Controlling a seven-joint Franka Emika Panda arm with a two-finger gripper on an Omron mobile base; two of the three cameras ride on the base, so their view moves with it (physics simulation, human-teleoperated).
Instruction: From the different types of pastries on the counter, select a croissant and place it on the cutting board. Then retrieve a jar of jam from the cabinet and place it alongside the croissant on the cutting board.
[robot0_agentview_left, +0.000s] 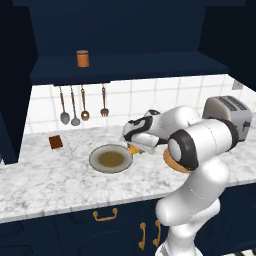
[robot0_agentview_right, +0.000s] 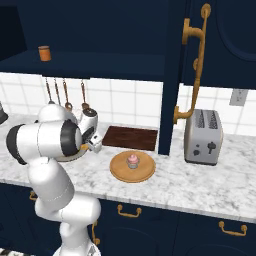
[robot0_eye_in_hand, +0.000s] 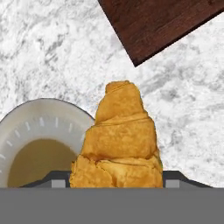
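The croissant (robot0_eye_in_hand: 119, 140) was pinched in the gripper (robot0_agentview_left: 134, 148), held above the counter (robot0_eye_in_hand: 188, 113) between a grey plate (robot0_eye_in_hand: 39, 127) and the corner of the cutting board (robot0_eye_in_hand: 157, 26). The jar of jam (robot0_agentview_left: 83, 58) stood on the cabinet (robot0_agentview_left: 125, 65) shelf

The end effector (robot0_eye_in_hand: 116, 177) holds the croissant (robot0_eye_in_hand: 119, 140) above the counter (robot0_eye_in_hand: 43, 57). A strip of bare counter lies between it and the cutting board (robot0_eye_in_hand: 162, 24), with nothing in the way. A grey plate (robot0_eye_in_hand: 39, 131) sits close beside the croissant, on the side away from the board. On the board's other side stand a navy cabinet post (robot0_agentview_right: 169, 100) and a round wooden plate (robot0_agentview_right: 120, 170) with a cupcake (robot0_agentview_right: 132, 160).
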